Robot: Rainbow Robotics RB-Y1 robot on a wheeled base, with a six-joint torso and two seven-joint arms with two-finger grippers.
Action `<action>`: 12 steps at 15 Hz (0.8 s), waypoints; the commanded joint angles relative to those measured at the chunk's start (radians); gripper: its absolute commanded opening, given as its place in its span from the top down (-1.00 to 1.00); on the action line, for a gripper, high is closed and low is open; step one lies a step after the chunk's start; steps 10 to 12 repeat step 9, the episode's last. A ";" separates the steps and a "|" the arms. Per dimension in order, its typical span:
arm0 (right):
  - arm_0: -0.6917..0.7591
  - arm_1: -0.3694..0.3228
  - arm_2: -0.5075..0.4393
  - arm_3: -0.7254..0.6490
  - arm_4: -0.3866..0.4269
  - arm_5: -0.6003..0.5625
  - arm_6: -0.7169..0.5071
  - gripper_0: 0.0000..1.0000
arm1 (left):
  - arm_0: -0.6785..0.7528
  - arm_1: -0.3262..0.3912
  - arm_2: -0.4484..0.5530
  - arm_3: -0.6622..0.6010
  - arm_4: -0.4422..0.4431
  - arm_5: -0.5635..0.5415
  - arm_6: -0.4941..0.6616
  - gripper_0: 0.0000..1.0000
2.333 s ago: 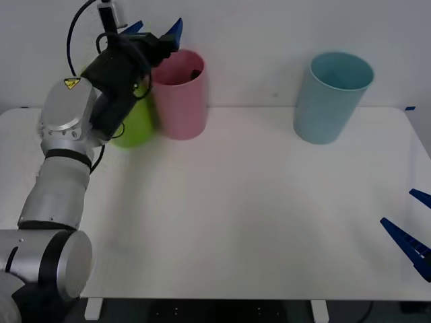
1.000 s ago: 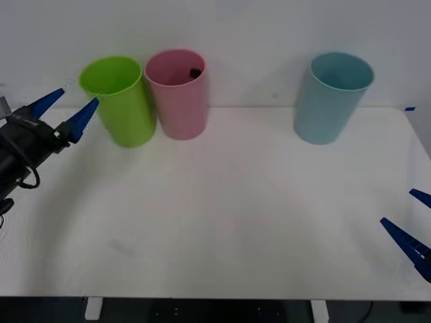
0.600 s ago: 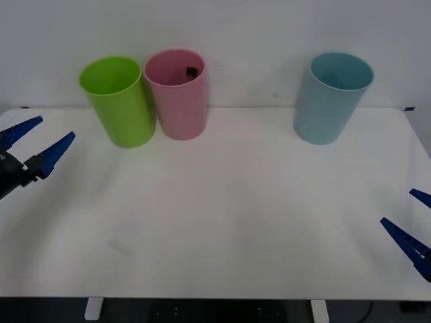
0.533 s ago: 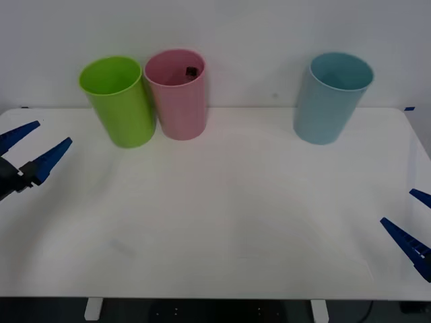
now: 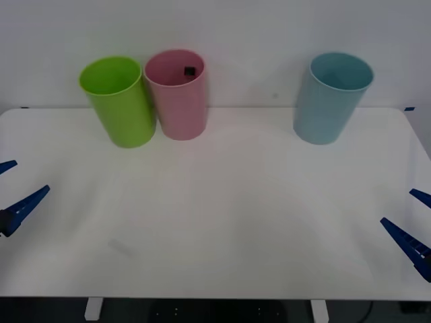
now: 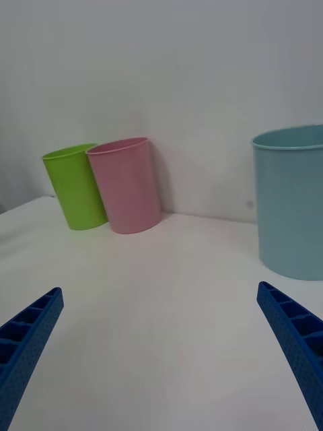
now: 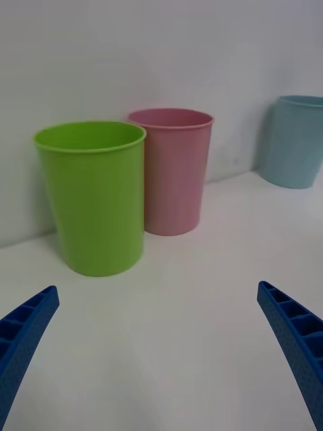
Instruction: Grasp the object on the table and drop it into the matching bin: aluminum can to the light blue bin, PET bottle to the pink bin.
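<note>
Inside the pink bin (image 5: 178,101) a small black cap (image 5: 189,70) shows just below the rim; this is the PET bottle, its body hidden by the bin wall. The light blue bin (image 5: 330,101) stands at the back right of the white table (image 5: 236,202). My left gripper (image 5: 31,175) hovers open and empty at the table's left edge, well in front of the bins. At the right edge, near the front, my right gripper (image 5: 396,206) is also open and empty. The left wrist view has the pink bin (image 7: 173,175) ahead of the open left gripper (image 7: 158,288).
A lime green bin (image 5: 121,104) stands touching the pink bin on its left. In the right wrist view the light blue bin (image 6: 293,202) is nearest, with the pink bin (image 6: 128,188) and the green bin (image 6: 74,188) farther off. A white wall runs behind the table.
My left arm has drawn back from above the pink bin, swinging left and toward the table's front edge with its gripper open. The right gripper has stayed still.
</note>
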 commanded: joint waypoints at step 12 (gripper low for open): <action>0.000 0.000 0.000 0.000 0.000 0.000 0.000 -1.00 | 0.069 0.001 -0.005 0.002 0.039 -0.019 -0.006 -1.00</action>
